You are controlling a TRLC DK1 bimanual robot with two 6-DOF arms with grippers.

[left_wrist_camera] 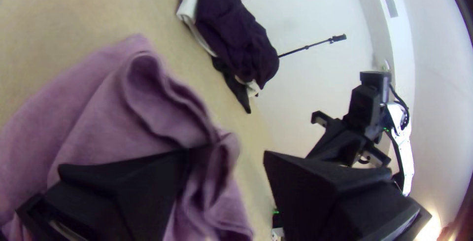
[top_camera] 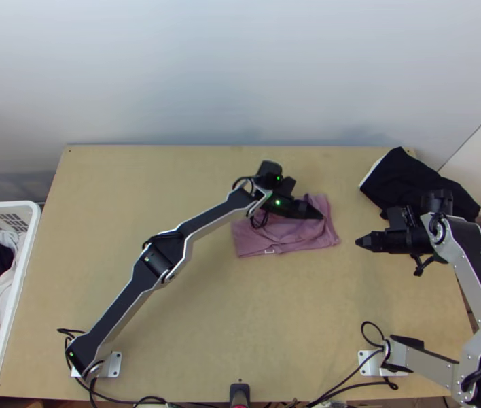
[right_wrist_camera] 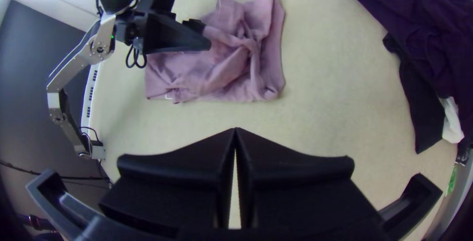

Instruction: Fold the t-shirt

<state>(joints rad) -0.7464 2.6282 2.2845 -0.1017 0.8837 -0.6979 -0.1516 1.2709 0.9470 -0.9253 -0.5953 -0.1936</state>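
Left pincer (top_camera: pixel 318 215) gapes empty over the rumpled t-shirt (top_camera: pixel 251 241), right pincer (top_camera: pixel 359 242) closed and empty.

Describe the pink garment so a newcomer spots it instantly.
On the wooden table, beneath the left end effector, lies the rumpled garment. Unlike the dark clothes toward the far right corner, it is pink, with a small white mark at its near edge.

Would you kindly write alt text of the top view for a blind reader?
A rumpled mauve t-shirt lies on a wooden table under the left gripper; the right gripper hovers beside dark clothes, and a filled laundry basket stands at left.
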